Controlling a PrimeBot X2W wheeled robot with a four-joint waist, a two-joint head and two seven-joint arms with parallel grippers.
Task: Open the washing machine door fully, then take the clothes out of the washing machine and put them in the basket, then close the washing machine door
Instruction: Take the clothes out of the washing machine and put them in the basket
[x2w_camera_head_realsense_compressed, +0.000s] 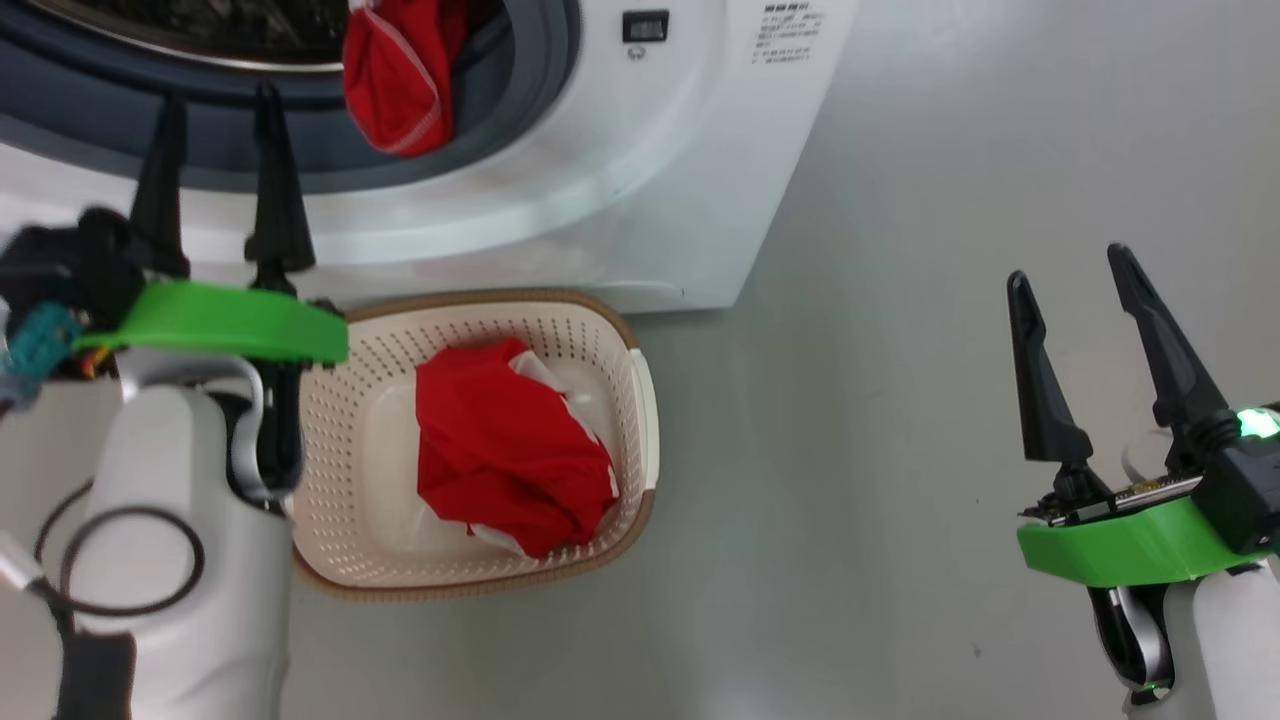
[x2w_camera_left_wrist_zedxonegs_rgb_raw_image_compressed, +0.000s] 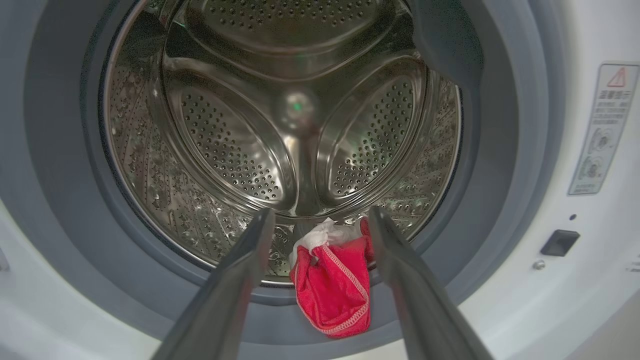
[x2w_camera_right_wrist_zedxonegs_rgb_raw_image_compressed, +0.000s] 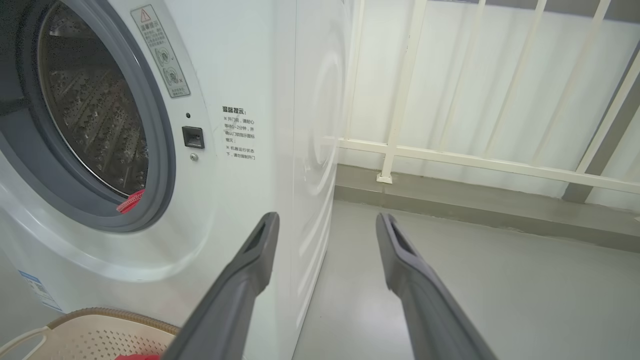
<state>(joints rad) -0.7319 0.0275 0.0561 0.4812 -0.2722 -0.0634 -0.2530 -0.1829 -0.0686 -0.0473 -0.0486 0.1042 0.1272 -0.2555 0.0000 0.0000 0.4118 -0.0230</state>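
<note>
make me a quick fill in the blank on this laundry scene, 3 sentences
1. The garment hanging over the rim of the washing machine opening is ____.
2. The left pincer and the right pincer are both ____.
3. The basket stands on the ____, right in front of the machine.

Missing words: red; open; floor

Laundry balcony: washing machine (x2w_camera_right_wrist_zedxonegs_rgb_raw_image_compressed: 225, 210), white railing (x2w_camera_right_wrist_zedxonegs_rgb_raw_image_compressed: 400, 100), basket (x2w_camera_head_realsense_compressed: 340, 450).
</note>
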